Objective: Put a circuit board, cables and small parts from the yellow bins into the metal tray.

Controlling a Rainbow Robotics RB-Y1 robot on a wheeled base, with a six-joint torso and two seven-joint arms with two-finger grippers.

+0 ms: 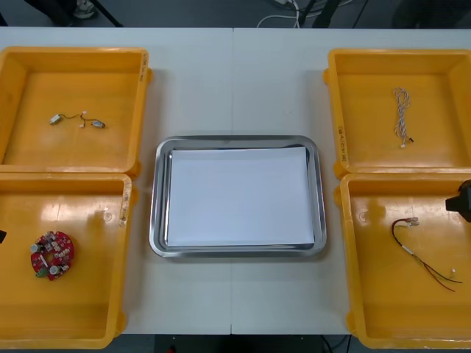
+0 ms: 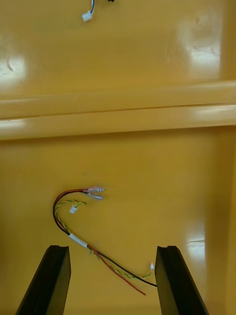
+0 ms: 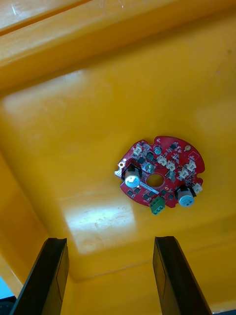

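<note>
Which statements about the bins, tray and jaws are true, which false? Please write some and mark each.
The metal tray already holds a cable. False: its white inside is bare.
The circuit board lies in the near left yellow bin. True.
The right jaws are shut on the red and yellow cable. False: they stand open over it.
The twisted cable lies in the far right bin. True.
The left jaws stand open over the circuit board. True.

A pale, evenly lit surface (image 1: 191,88) spans the front view, its two panels meeting at a thin seam (image 1: 232,294) down the middle. Beyond its far edge lies dark floor (image 1: 191,11) with loose white cords (image 1: 288,13).
</note>
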